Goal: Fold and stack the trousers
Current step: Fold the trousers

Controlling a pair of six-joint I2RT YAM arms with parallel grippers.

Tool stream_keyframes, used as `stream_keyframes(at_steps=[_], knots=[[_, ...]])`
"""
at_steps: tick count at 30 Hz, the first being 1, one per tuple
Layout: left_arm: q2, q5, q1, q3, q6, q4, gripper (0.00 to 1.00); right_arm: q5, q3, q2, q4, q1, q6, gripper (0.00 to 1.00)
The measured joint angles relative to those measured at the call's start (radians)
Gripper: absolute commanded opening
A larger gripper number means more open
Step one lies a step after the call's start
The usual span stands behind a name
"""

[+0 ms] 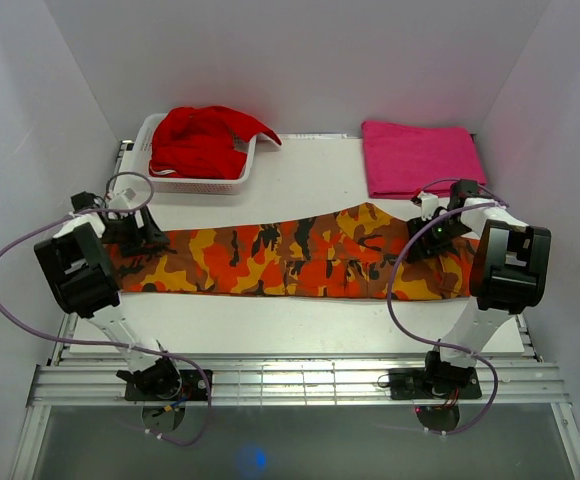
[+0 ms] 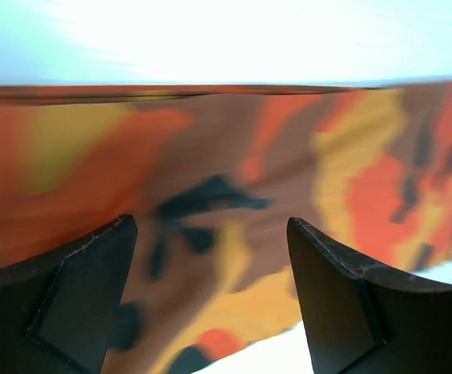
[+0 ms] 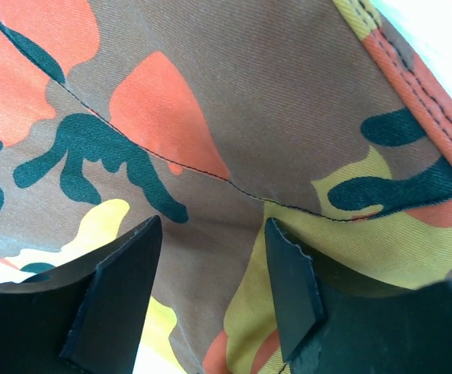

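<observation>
The camouflage trousers (image 1: 290,258) lie flat across the table, folded lengthwise, legs to the left and waist to the right. My left gripper (image 1: 142,236) is open over the leg end; in the left wrist view its fingers (image 2: 86,288) stand apart above the cloth (image 2: 234,179). My right gripper (image 1: 422,238) is open over the waist end; in the right wrist view its fingers (image 3: 292,280) straddle the fabric (image 3: 234,101) close to a seam and the waistband edge.
A white basket (image 1: 232,180) with a plain red garment (image 1: 205,140) stands at the back left. A folded pink cloth (image 1: 420,157) lies at the back right. White walls close in both sides.
</observation>
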Motion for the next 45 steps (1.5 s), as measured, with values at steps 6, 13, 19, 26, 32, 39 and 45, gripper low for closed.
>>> stream_keyframes(at_steps=[6, 13, 19, 26, 32, 39, 45], knots=[[-0.034, -0.184, 0.086, 0.027, 0.135, 0.011, 0.91, 0.014, 0.014, -0.001, -0.026, 0.023, 0.0, 0.72], [-0.048, -0.354, 0.089, 0.114, 0.211, 0.034, 0.89, 0.035, 0.022, -0.011, -0.068, 0.045, -0.001, 0.72], [-0.011, -0.411, 0.098, 0.145, 0.235, 0.043, 0.87, 0.04, 0.033, -0.054, -0.163, 0.051, -0.04, 0.82], [-0.137, -0.176, -0.012, 0.039, 0.306, -0.026, 0.87, 0.043, 0.032, -0.111, -0.213, 0.069, -0.06, 0.81], [-0.25, -0.006, -0.425, -0.048, 0.201, 0.04, 0.8, 0.043, 0.003, -0.074, -0.158, 0.108, -0.021, 0.76], [-0.112, 0.06, -0.554, -0.095, -0.021, 0.145, 0.79, 0.062, 0.006, -0.007, -0.086, 0.147, 0.051, 0.74], [-0.035, 0.067, -0.475, -0.106, -0.076, 0.147, 0.78, 0.048, 0.036, 0.014, -0.08, 0.191, 0.084, 0.74]])
